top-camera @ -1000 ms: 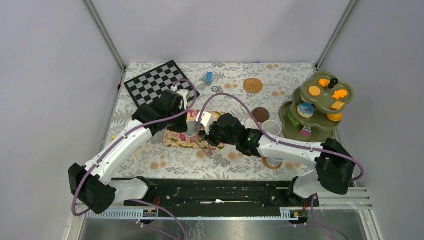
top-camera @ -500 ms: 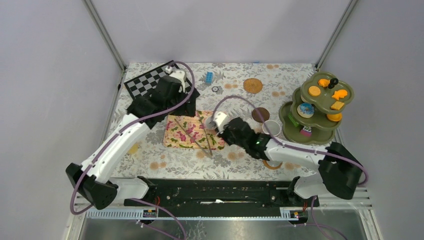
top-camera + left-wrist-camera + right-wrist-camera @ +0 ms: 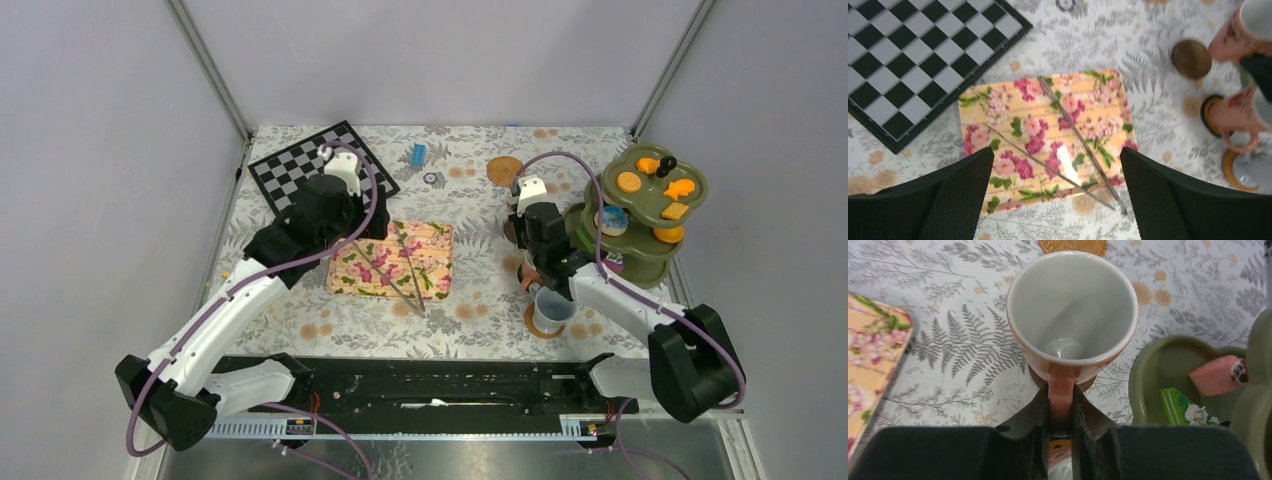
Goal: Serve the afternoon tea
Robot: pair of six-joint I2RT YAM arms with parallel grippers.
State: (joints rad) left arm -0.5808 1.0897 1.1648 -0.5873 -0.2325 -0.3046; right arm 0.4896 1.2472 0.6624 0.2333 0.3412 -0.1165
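My right gripper [image 3: 1060, 393] is shut on the handle of a pinkish-brown mug [image 3: 1073, 305] with a white inside. The mug is upright over a round brown coaster [image 3: 1089, 384]; I cannot tell whether it touches it. From above, the right gripper [image 3: 537, 238] is just left of the green tiered stand [image 3: 640, 262], which carries orange pastries [image 3: 628, 182]. A second pink mug [image 3: 1235, 112] and a grey-blue mug [image 3: 552, 303] stand on coasters close by. My left gripper [image 3: 1055, 152] is open and empty above the floral mat [image 3: 1013, 107].
Metal tongs [image 3: 1073, 137] lie across the floral mat. A chessboard [image 3: 290, 170] is at the back left. A woven coaster [image 3: 505, 170] and a small blue piece [image 3: 418, 154] lie near the far edge. The stand's lower tray [image 3: 1148, 380] holds a pink cake [image 3: 1215, 375].
Both grippers met at the mug over the mat. The left one opened and drew back toward the chessboard. The right one carried the mug rightward to the brown coaster by the stand.
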